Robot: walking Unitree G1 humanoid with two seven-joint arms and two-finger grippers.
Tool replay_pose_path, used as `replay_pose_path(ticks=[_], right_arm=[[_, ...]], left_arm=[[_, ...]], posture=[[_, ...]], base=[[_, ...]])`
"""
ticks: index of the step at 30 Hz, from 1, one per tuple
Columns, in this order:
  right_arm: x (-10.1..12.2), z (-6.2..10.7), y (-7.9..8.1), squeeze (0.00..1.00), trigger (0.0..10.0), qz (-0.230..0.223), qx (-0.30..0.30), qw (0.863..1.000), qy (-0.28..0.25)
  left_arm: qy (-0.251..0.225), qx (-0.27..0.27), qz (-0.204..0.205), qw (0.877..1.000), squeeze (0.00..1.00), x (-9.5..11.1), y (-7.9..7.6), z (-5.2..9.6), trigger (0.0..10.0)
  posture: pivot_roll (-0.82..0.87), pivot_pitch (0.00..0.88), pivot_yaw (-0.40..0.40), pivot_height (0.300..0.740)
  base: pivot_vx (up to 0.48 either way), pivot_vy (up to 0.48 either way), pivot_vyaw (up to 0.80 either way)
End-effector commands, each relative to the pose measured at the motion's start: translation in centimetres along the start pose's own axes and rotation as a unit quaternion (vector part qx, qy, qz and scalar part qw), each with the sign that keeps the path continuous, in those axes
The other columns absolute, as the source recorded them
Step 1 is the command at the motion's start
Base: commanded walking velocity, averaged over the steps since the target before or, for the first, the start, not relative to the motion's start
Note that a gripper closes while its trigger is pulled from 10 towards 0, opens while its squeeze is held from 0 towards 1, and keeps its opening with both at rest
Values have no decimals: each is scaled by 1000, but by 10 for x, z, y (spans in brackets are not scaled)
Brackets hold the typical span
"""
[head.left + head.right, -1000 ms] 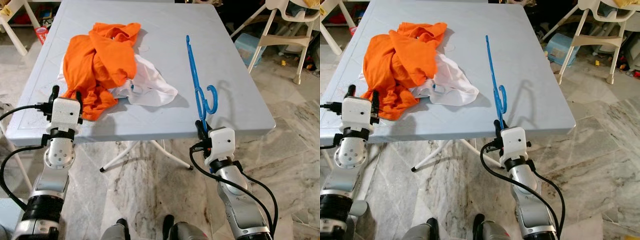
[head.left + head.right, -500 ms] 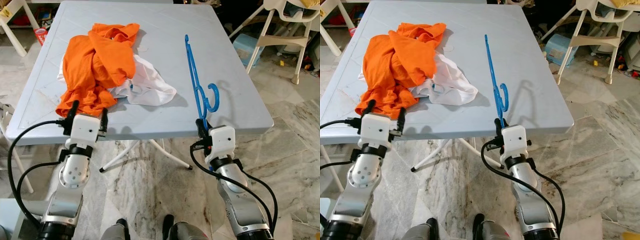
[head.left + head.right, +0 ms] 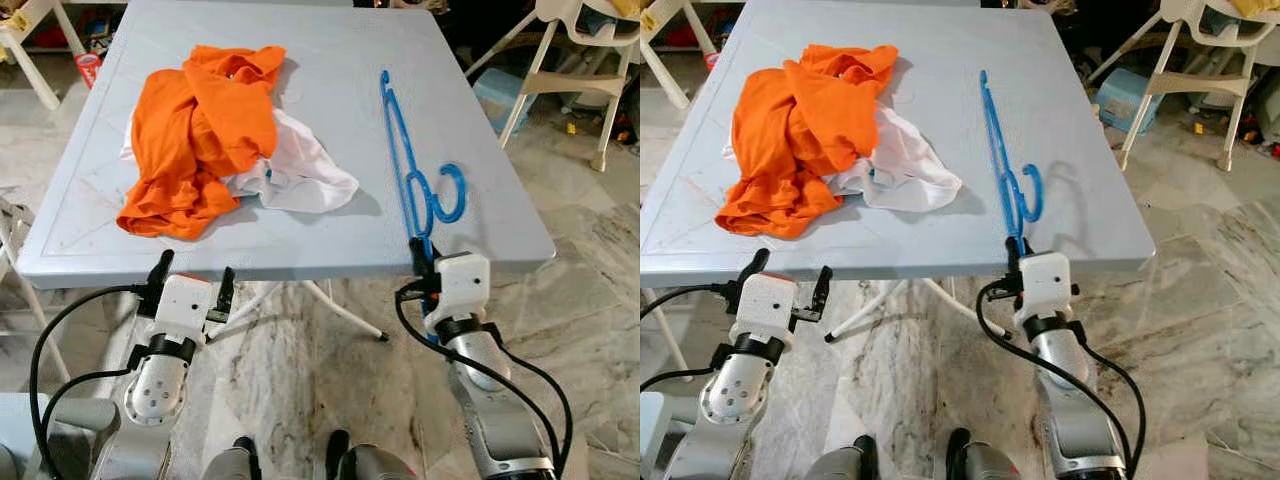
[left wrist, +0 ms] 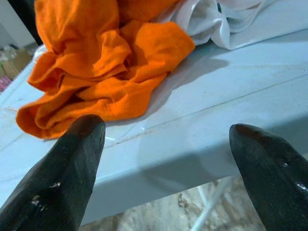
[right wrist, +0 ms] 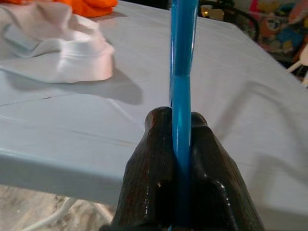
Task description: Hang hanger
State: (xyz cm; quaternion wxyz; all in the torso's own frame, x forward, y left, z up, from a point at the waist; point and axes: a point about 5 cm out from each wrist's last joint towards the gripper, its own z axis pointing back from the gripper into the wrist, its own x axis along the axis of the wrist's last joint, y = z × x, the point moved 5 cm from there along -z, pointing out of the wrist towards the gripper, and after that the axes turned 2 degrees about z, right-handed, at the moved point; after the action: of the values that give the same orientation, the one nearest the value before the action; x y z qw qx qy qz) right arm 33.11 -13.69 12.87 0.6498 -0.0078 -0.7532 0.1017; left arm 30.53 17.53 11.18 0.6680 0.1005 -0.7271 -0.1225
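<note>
Table (image 3: 330, 120) first, because it is the biggest thing: it stretches away in front of both of your grippers, and your right gripper (image 3: 1016, 262) sits just at its near edge. Next comes the orange shirt (image 3: 195, 135), piled on a white cloth (image 3: 300, 175), up ahead of your left gripper (image 3: 192, 283) and a bit off to its side. That left gripper has dropped down and pulled back since a second ago; it was up beside the orange shirt, and now it hangs below the table edge with its two fingers spread wide and nothing in them. So you are leaving the clothes alone for now. Smallest is the blue hanger (image 3: 412, 170). Your right gripper is squeezed tight on its near end, and the hanger sticks out from the fingers over the table, hook curling to the side. It has hardly moved. You have it in your grip, so I think carrying it to a rail comes next.
</note>
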Motion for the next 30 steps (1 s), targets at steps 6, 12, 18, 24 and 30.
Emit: replay_pose_path(ticks=[6,12,18,24,30], right_arm=[[-20,9,-13,0,10000,-6,-26,998,52],[-20,10,-8,0,10000,-10,-22,998,54],[-21,10,-7,0,10000,-14,-21,998,57],[-22,10,-7,0,10000,-15,-22,998,58],[-22,10,-8,0,10000,-15,-21,998,58]], left_arm=[[18,-19,18,999,0,-4,-5,7,10000],[19,-27,19,999,0,-2,-9,3,10000],[22,-29,13,999,0,-2,-9,-2,10000],[24,-31,12,999,0,-2,-11,-5,10000],[26,-31,12,999,0,-3,-11,-5,10000]], posture=[[-4,188,-33,740],[-8,190,-27,740],[-14,190,-22,740],[-16,188,-22,740],[-17,186,-23,740]], base=[[0,0,-105],[0,0,-800],[0,0,-338],[0,0,0],[0,0,0]])
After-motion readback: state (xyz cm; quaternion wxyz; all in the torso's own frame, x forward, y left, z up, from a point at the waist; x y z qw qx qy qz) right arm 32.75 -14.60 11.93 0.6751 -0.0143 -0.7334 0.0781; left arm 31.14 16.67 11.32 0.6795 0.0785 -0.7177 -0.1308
